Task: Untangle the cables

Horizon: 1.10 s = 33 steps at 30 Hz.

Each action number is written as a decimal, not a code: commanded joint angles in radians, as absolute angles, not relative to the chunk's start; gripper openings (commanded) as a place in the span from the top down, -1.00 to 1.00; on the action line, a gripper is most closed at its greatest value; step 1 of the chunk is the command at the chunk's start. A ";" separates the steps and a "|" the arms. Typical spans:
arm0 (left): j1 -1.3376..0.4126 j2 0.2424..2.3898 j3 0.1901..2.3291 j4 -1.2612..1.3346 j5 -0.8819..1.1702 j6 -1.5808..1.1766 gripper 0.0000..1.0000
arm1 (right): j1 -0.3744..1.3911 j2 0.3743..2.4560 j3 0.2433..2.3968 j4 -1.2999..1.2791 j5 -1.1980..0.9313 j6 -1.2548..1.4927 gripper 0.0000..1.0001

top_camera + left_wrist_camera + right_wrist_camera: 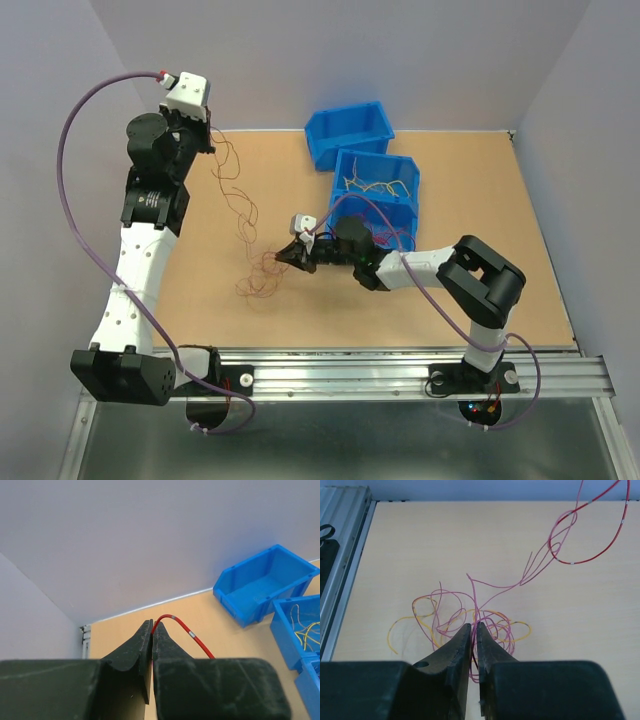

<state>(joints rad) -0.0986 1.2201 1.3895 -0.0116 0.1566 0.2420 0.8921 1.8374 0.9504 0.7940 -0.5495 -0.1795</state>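
Cables (pixel 260 278) lie knotted on the table (pixel 210 300), one red strand (pixel 185 626) pinched in the raised left hand (pixel 152 624), the right hand (pixel 474 626) nipping the heap with narrow jaws; a slow, steady pull apart should loosen loops, not tighten them.

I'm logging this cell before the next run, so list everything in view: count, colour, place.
cable tangle: one heap, pink-red, yellow and orange, mid-table
red cable: one, red with grey bands, hanging from the left gripper toward the tangle
blue bins: three, blue, far side of the table; farthest one empty, nearer two have contents
yellow wires: several, loose in the middle bin
table: one, tan
rail: one, silver, near edge
purple cords: two, one per arm
left gripper: black, raised far left, shut on the red cable
right gripper: black, low at the tangle, shut on a pink strand
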 commanded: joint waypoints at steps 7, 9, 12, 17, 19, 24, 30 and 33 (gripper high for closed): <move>-0.097 1.187 1.391 0.057 0.176 0.241 0.76 | 0.902 1.809 0.925 0.923 -0.626 -0.138 0.44; -0.097 1.178 1.396 0.048 0.198 0.236 0.76 | 0.900 1.810 0.928 0.927 -0.620 -0.138 0.34; -0.097 1.152 1.408 0.020 0.235 0.227 0.76 | 0.902 1.827 0.940 0.927 -0.623 -0.141 0.52; -0.097 1.105 1.408 0.002 0.250 0.222 0.74 | 0.902 1.850 0.959 0.927 -0.641 -0.138 0.99; -0.097 1.100 1.407 0.002 0.245 0.225 0.74 | 0.902 1.848 0.960 0.928 -0.638 -0.130 0.86; -0.097 1.111 1.419 -0.021 0.239 0.230 0.74 | 0.902 1.858 0.956 0.925 -0.577 -0.144 0.08; -0.097 1.111 1.430 -0.034 0.247 0.230 0.74 | 0.911 1.924 1.055 0.743 -0.557 -0.199 0.02; -0.097 1.109 1.428 -0.034 0.248 0.229 0.74 | 0.933 1.956 1.101 0.645 -0.548 -0.264 0.00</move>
<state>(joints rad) -0.0982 1.1233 1.3899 -0.0662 0.2344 0.2317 0.9001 1.9343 1.0119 0.7563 -0.5625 -0.1875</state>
